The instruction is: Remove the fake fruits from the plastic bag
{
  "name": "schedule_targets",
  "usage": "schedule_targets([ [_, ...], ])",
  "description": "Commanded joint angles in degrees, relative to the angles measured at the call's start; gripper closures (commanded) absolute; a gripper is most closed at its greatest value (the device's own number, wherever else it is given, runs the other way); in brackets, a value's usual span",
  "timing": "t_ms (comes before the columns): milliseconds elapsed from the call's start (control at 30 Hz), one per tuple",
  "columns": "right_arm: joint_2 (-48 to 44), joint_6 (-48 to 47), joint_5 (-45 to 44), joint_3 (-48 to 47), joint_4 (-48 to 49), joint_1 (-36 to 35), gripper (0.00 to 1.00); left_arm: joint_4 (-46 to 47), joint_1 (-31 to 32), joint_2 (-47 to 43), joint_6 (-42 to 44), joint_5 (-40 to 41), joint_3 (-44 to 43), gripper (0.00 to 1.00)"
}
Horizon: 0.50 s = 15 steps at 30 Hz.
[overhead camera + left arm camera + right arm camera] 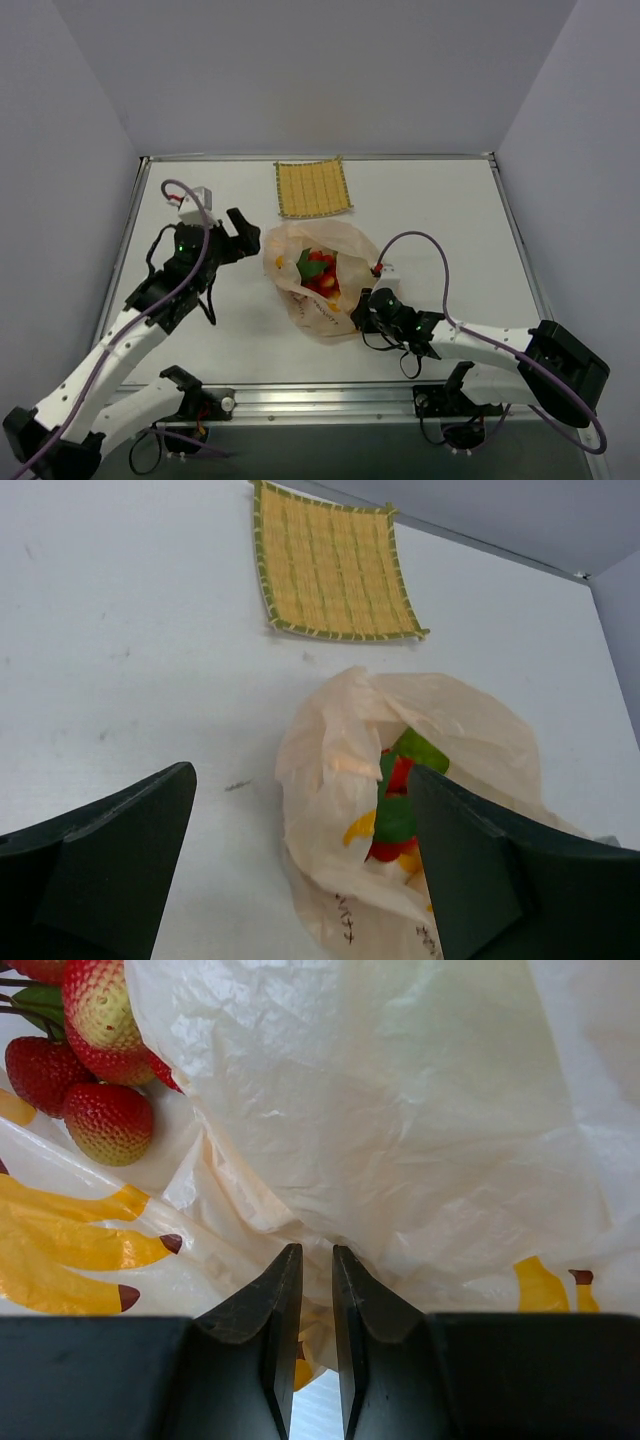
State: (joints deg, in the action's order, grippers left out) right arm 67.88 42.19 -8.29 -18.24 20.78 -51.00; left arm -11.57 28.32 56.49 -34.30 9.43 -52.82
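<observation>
The plastic bag [322, 300] lies mid-table with its mouth open upward. Inside it I see the red berries with green leaves [319, 271]. They also show in the left wrist view [396, 802] and the right wrist view [97, 1070]. The round lime-green fruit and the pear are hidden. My left gripper [245, 236] is open and empty, just left of the bag and above the table. In its own view the jaws [300, 865] stand wide apart, with the bag [340, 750] between them. My right gripper [362, 311] is shut on a fold of the bag [400, 1110] at its near right edge [316, 1260].
A square yellow woven mat [313, 187] lies on the table behind the bag and also shows in the left wrist view [330, 565]. Grey walls enclose the table at the back and both sides.
</observation>
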Motion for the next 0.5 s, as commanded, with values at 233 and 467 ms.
schedule_targets([
  [233, -0.6, 1.2, -3.5, -2.9, -2.1, -1.4, 0.85, -2.9, 17.6, -8.0, -12.7, 5.3, 13.3, 0.15],
  [467, -1.3, 1.2, -3.8, -3.3, -3.5, -1.4, 0.85, 14.8, 19.9, 5.4, -10.8, 2.5, 12.7, 0.12],
])
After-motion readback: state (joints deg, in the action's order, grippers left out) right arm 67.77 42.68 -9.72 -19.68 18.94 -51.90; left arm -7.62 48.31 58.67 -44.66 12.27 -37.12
